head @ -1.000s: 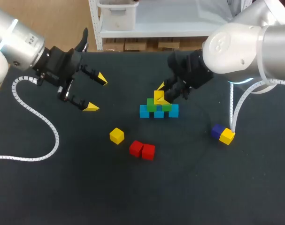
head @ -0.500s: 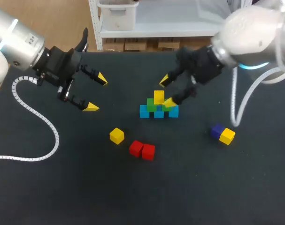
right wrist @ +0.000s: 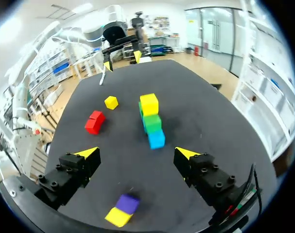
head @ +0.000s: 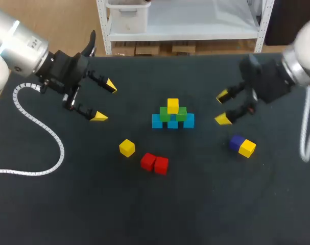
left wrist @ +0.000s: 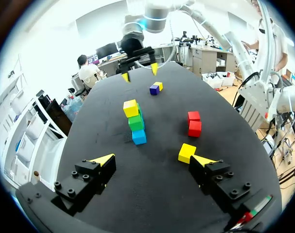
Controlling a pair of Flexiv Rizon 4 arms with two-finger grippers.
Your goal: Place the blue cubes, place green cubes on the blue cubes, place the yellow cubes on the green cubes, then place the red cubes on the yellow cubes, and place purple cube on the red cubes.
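Observation:
A small pyramid stands mid-table: three blue cubes (head: 172, 121) in a row, two green cubes (head: 172, 114) on them, one yellow cube (head: 172, 105) on top. A loose yellow cube (head: 126, 147) and two red cubes (head: 155, 163) lie in front of it. A purple cube (head: 237, 142) touches another yellow cube (head: 247, 148) at the right. My right gripper (head: 223, 107) hangs open to the right of the pyramid, holding nothing. My left gripper (head: 104, 100) is open at the left, also holding nothing. In the right wrist view the stack (right wrist: 151, 120) is ahead of the fingers.
A white ribbed cable (head: 37, 126) curls over the table's left part. Another cable (head: 304, 137) hangs by the right arm near the table's right edge.
My right gripper has opened off the top yellow cube, left it on the green cubes, and drawn back to the right. The left arm has not moved.

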